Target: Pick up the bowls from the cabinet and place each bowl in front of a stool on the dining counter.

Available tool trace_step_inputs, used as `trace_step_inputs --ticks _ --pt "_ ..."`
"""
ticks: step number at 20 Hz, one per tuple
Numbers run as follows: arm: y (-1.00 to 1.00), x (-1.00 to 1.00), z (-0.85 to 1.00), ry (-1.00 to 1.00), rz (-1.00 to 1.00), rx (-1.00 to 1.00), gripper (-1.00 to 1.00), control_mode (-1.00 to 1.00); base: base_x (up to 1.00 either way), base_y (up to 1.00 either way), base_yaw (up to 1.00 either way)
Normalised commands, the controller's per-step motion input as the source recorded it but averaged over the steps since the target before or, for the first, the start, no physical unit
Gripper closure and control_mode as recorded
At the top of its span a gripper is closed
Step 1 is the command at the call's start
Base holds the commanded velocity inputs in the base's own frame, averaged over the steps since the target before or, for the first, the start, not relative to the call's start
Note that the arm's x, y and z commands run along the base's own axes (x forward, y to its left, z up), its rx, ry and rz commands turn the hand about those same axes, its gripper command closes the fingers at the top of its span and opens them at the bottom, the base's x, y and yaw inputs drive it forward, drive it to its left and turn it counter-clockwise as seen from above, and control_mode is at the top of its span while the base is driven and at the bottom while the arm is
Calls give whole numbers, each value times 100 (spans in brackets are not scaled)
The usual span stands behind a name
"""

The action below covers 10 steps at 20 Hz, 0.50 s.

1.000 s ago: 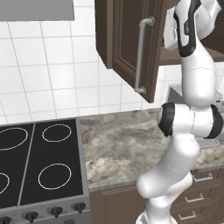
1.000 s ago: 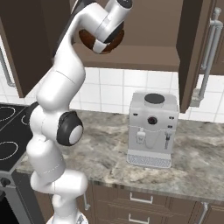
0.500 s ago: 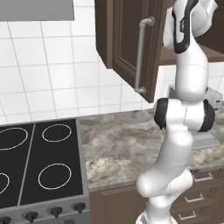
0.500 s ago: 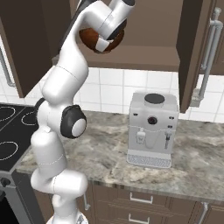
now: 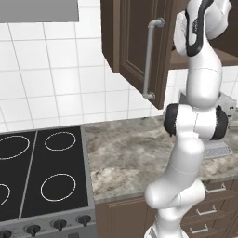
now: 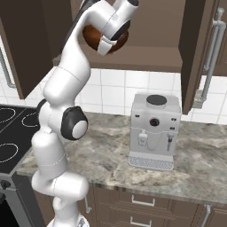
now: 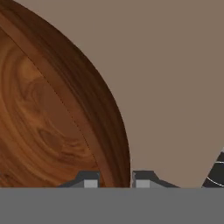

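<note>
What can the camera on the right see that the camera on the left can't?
The right base view alone has the dark wooden bowl up at the open cabinet shelf, with the robot's hand against it, and the whole coffee machine. The left base view alone has the grey hood corner and the row of stove knobs. Both share the white arm, the black stove, the white tiles and the marbled worktop.
</note>
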Motion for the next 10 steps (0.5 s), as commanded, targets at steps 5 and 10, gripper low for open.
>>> trace_step_inputs --ticks 5,10 --pt "6 -87 -16 -21 0 0 100 -100 0 0 0" --pt "0 -100 -3 -32 0 0 100 -100 0 0 0"
